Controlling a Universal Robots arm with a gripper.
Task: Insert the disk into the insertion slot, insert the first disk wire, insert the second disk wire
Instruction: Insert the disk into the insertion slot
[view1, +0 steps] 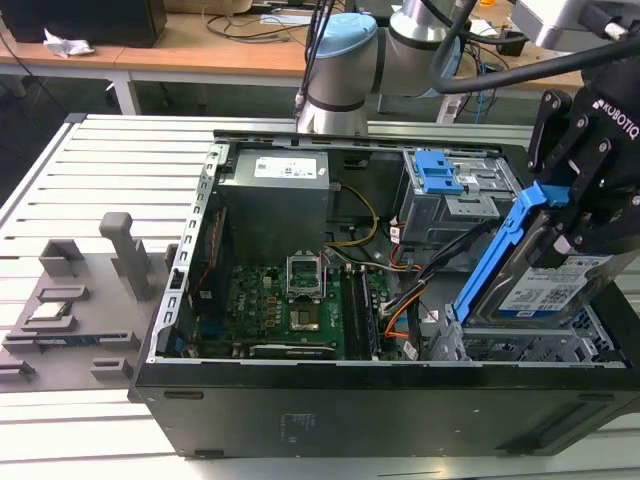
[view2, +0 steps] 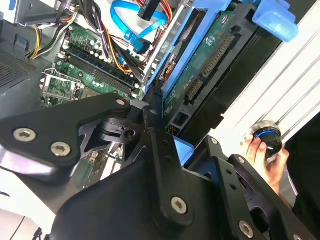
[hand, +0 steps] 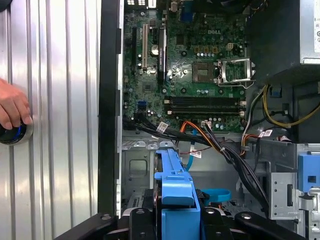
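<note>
My gripper (view1: 578, 222) is shut on the disk (view1: 548, 292), a silver drive with a white label in a bright blue carrier (view1: 492, 258). The disk hangs tilted over the insertion slot (view1: 510, 348), the silver perforated cage in the case's near corner at the exterior view's right. In the second wrist view the black fingers (view2: 150, 120) clamp the disk's green underside (view2: 210, 55). The first wrist view has the blue carrier (hand: 172, 187) above the silver bay (hand: 136, 170). The orange-red first disk wire (hand: 192, 129) and the thin blue second disk wire (hand: 215, 194) lie loose inside the case.
The open case holds a motherboard (view1: 290, 300), a power supply (view1: 285, 190) and a grey cage with a blue latch (view1: 440, 175). Thick black cables (hand: 235, 160) run past the bay. A person's hand (hand: 12, 110) rests on a round knob outside the case. A grey fixture (view1: 70, 310) stands at the exterior view's left.
</note>
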